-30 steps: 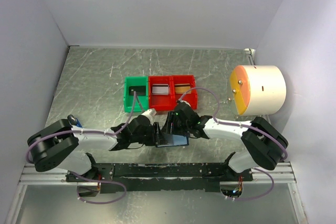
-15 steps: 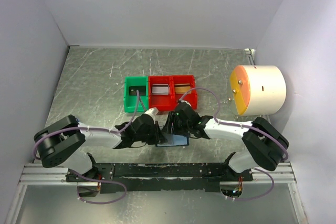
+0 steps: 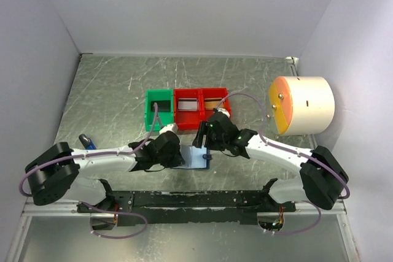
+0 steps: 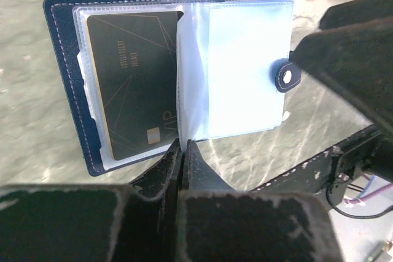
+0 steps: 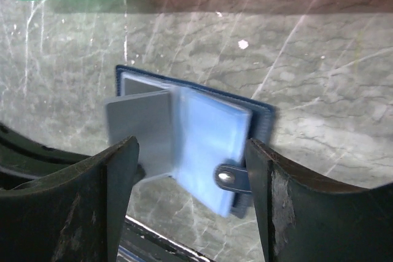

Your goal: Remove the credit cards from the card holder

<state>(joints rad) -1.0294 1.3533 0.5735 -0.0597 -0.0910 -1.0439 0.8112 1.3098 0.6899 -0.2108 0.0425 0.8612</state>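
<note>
Left wrist view: dark navy-blue folding card holder (image 4: 239, 78) lay open flat on grey marbled table (image 4: 31, 133), black credit card (image 4: 132, 84) in its clear left sleeve. Left fingers (image 4: 175, 159) together at near edge by fold, pinching a clear sleeve page and holding it up. Right fingers (image 5: 126, 157) apart above, free for card.

Dark card (image 4: 132, 84) in the card holder (image 4: 67, 59), faint "VIP" near its chip; smaller print unreadable
</note>
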